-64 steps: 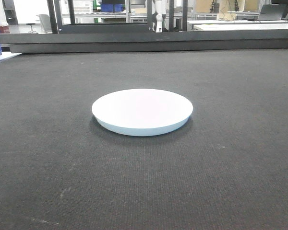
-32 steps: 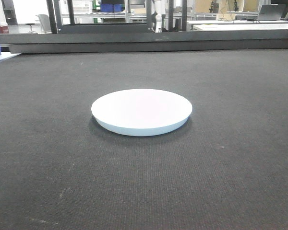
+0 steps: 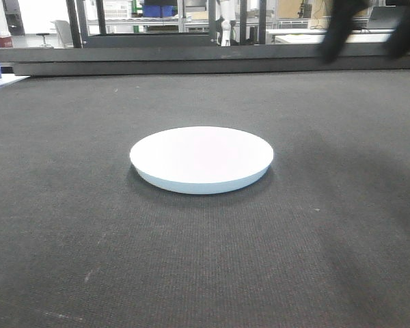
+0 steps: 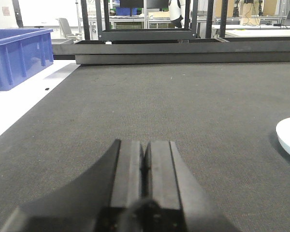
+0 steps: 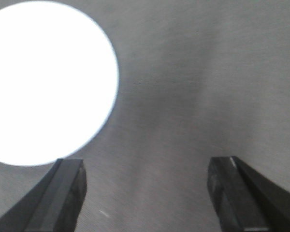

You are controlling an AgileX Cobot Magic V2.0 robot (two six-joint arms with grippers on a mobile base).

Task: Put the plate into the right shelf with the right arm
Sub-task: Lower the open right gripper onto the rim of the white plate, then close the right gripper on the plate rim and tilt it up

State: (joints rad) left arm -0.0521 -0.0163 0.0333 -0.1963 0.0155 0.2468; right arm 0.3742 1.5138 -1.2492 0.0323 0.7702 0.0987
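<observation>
Above the dark mat (image 3: 328, 239), the right gripper (image 5: 146, 193) hangs spread wide, plate (image 5: 43, 82) at ten o'clock; left gripper (image 4: 145, 162) fingers pressed together.

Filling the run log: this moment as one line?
plate: flat on mat, untouched | right gripper: open, above mat beside plate | left gripper: shut, empty
</observation>
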